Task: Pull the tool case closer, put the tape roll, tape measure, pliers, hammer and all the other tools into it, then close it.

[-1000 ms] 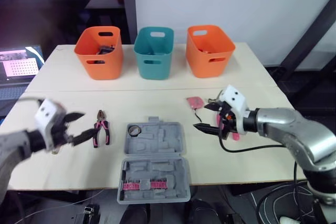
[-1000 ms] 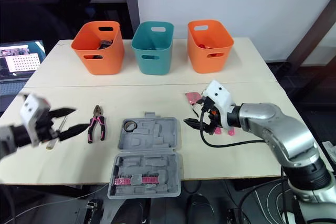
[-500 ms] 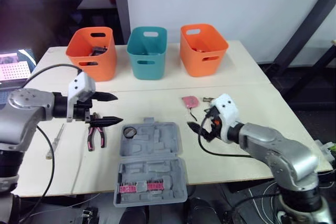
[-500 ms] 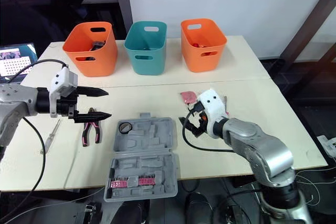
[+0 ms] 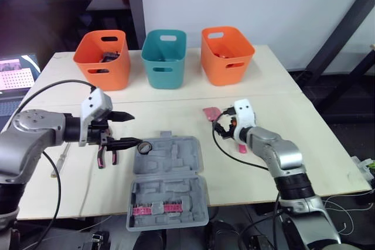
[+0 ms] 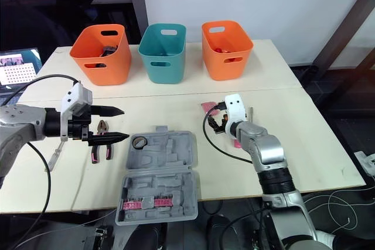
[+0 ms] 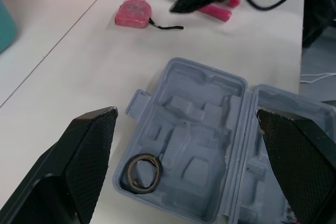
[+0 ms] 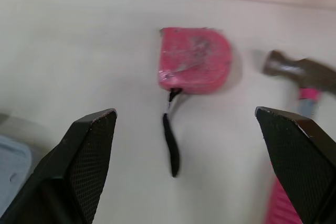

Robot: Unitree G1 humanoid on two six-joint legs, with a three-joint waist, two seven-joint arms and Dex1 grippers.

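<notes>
Left end effector (image 7: 186, 110) spread by tool case (image 7: 202, 148); right end effector (image 8: 185, 112) spread facing tape measure (image 8: 194, 66).

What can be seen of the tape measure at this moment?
The tape measure is a small pink case, flat on one edge and rounded on the other, plastic by the look, with a scuffed face. A black strap trails from it across the table. It lies flat outside the tool case, near the hammer but apart from it. The right gripper hovers open before it; nothing holds it.
</notes>
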